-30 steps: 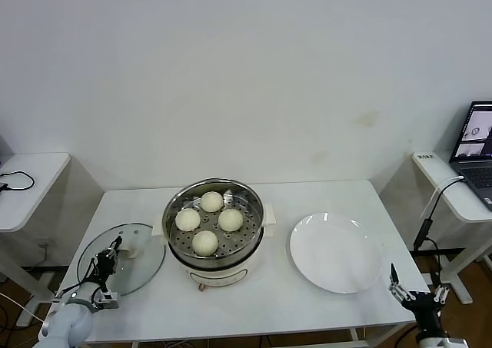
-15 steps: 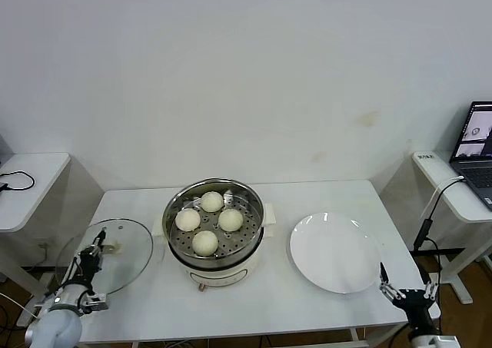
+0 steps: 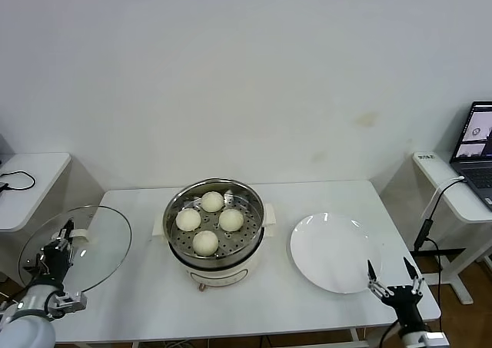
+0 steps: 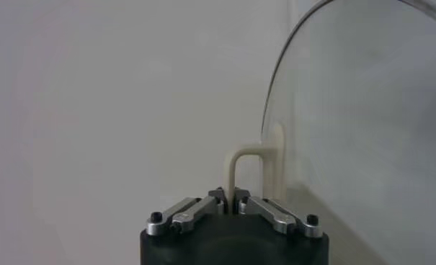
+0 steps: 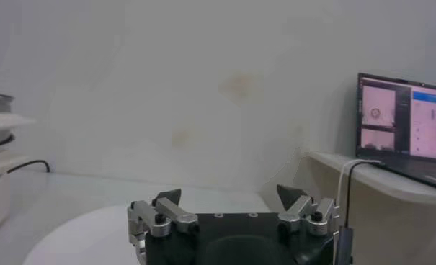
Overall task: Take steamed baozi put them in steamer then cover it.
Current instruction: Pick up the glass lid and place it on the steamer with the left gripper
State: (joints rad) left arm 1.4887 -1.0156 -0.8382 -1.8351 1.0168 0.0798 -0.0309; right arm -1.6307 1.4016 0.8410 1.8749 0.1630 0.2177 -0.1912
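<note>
We have the left end effector (image 3: 55,257) clamped on the cream handle (image 4: 252,164) of the glass lid (image 3: 84,244), jaws pinched together around the handle loop. The lid is off the tabletop (image 3: 254,298), tilted up on edge, hanging out past the left near corner.

The steamer (image 3: 215,229) sits mid-tabletop, to the right of the lid and a little farther back. All four buns (image 3: 204,241) are already on its perforated tray, pot mouth open upward, so we judge only the covering step is left.

Key relation: the pot lies to the right of the left end effector, well apart, and the lid face is tipped steeply, not level with the pot rim. So we reckon the carry goes right and slightly away, and the lid has to be turned flat, handle up, before it lowers onto the rim.

Left arm is the nearer one and already has the lid. The right end effector (image 3: 391,277) hangs at the near right edge by the white plate (image 3: 336,250), fingers apart, holding nothing, idle.
</note>
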